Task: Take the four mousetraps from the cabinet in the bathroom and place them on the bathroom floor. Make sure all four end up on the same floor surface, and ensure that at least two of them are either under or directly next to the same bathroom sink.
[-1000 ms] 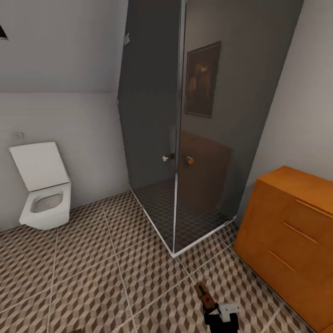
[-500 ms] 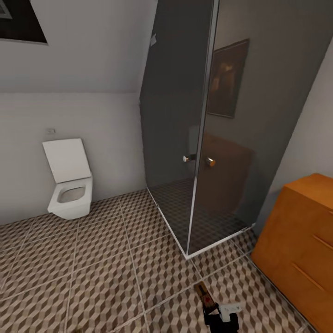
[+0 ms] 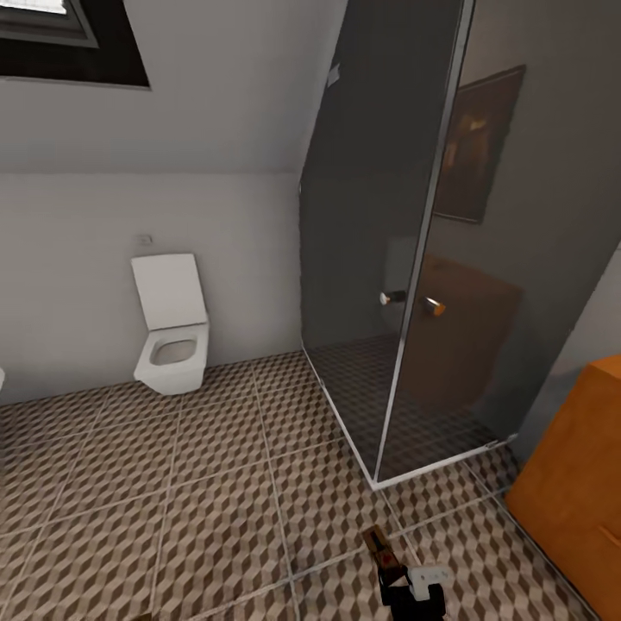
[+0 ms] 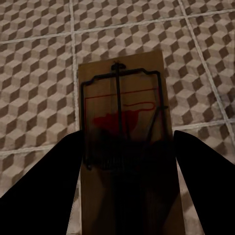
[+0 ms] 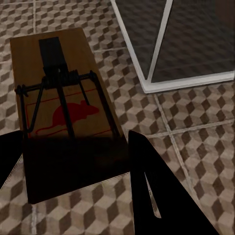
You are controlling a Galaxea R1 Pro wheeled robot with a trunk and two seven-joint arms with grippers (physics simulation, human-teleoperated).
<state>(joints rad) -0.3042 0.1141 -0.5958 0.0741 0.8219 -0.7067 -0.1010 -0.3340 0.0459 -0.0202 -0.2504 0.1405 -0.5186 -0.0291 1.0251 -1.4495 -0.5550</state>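
In the left wrist view a mousetrap (image 4: 125,122), a brown board with dark wire and a red mouse print, sits between the dark fingers of my left gripper (image 4: 127,164), which is shut on it above the bathroom floor (image 4: 39,73). Another mousetrap (image 5: 61,103) is held the same way by my right gripper (image 5: 73,164). The head view catches that right gripper (image 3: 405,591) at the bottom edge with its mousetrap (image 3: 378,549) sticking forward over the cube-patterned floor (image 3: 190,500). A corner of the orange-brown cabinet (image 3: 578,483) stands at the right. The sink is out of view.
A grey glass shower enclosure (image 3: 405,285) with a white base frame stands ahead on the right, its corner close to my right gripper. A white toilet (image 3: 172,328) with its lid up hangs on the back wall. A dark window (image 3: 69,43) is at the upper left.
The camera has turned left: toilet, shower and cabinet have all slid to the right in the picture. The right gripper keeps its place at the bottom, still holding its mousetrap.
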